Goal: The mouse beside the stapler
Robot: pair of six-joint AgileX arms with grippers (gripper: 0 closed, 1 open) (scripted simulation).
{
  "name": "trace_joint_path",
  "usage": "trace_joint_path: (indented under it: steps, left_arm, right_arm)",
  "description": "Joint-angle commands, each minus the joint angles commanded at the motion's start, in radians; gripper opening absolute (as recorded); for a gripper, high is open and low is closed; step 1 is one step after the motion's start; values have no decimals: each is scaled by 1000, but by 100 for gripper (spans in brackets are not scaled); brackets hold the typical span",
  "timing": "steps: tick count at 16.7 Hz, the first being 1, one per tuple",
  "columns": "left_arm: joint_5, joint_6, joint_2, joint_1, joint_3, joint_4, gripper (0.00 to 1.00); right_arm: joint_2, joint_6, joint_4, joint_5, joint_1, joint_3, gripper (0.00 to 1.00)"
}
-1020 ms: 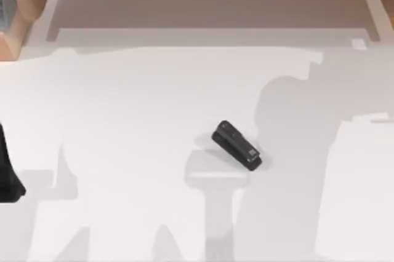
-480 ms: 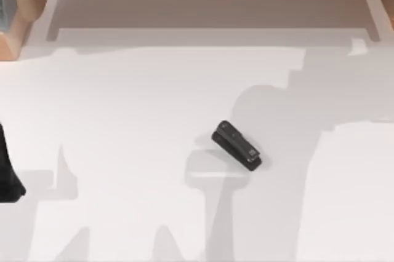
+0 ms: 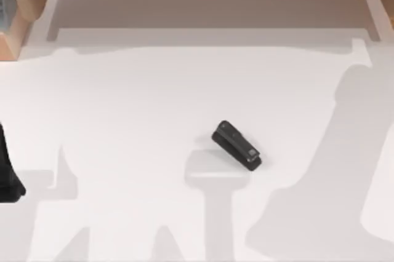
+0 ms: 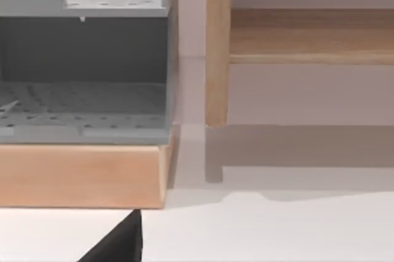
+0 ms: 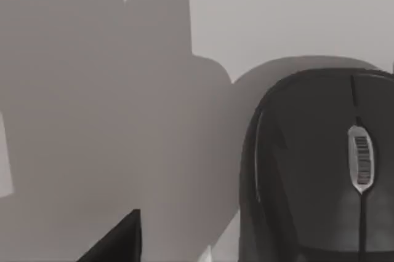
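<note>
No readable text; faint grey markings on the stapler (image 3: 237, 146) illegible.

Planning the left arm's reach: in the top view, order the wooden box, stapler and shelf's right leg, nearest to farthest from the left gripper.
From the left gripper at the left edge:
1. wooden box, far-left corner.
2. stapler, table centre.
3. shelf's right leg, far-right corner.

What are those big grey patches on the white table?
Shadows: in the top view, a tall one falls right of the stapler on the table; in the right wrist view, angular ones darken the surface beside the mouse.
</note>
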Motion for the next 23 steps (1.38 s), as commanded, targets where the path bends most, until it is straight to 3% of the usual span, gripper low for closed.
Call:
trace_joint_path:
  steps: [4, 17, 23]
  left_arm:
    - [0, 0, 0, 0, 0, 0, 100]
    - [0, 0, 0, 0, 0, 0, 100]
    - [0, 0, 0, 0, 0, 0, 100]
  right_arm:
    - [0, 0, 0, 0, 0, 0, 100]
    - [0, 0, 0, 0, 0, 0, 2]
    - [0, 0, 0, 0, 0, 0, 0]
